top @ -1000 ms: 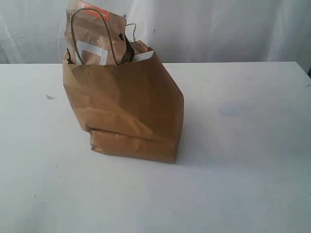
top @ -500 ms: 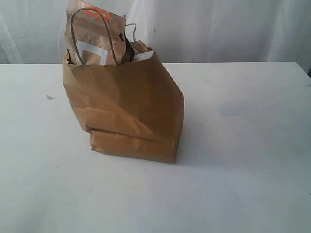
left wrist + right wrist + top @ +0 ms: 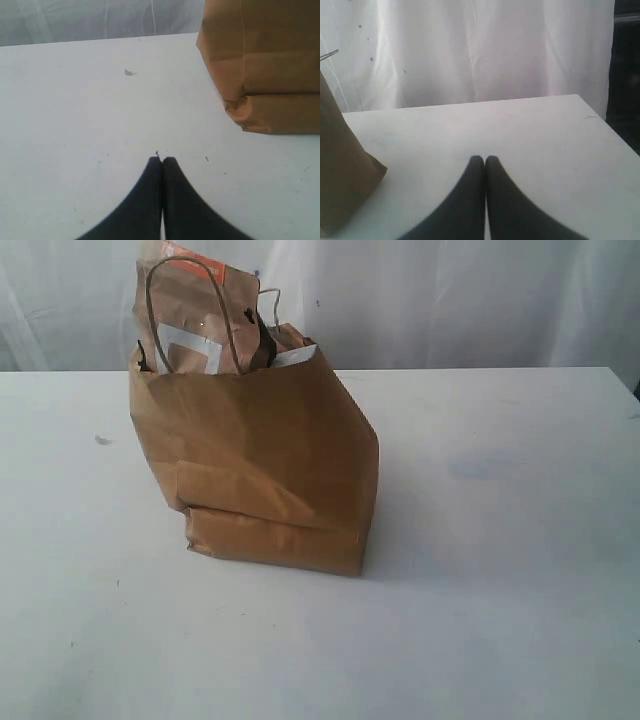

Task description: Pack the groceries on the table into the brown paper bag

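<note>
The left gripper (image 3: 161, 160), a pair of black tapered claws, has its tips pressed together on nothing above the bare surface. Only the tips show, as the frame edge cuts off the rest. The right gripper (image 3: 484, 159) is the same, drawn together and empty, with its body out of frame. Neither touches the tall crinkled brown kraft paper bag (image 3: 270, 460): the left wrist view shows just a dented lower corner of it nearby, and the right wrist view only a slanted side. In the exterior view the bag stands left of centre, leaning, with a deep crease across its lower part. At the upper left of that frame, a brown pouch with an orange strip and a pale square frame (image 3: 195, 315) juts from the bag's mouth behind a twisted paper-cord loop handle (image 3: 188, 262). A white corner (image 3: 296, 356) peeks out at the mouth's right end, though what it belongs to cannot be told. The bag's walls hide everything lower down. The wide flat white tabletop (image 3: 500, 540) carries a small dark speck (image 3: 101, 440) left of the bag, and a draped white curtain (image 3: 450, 300) closes the background.
</note>
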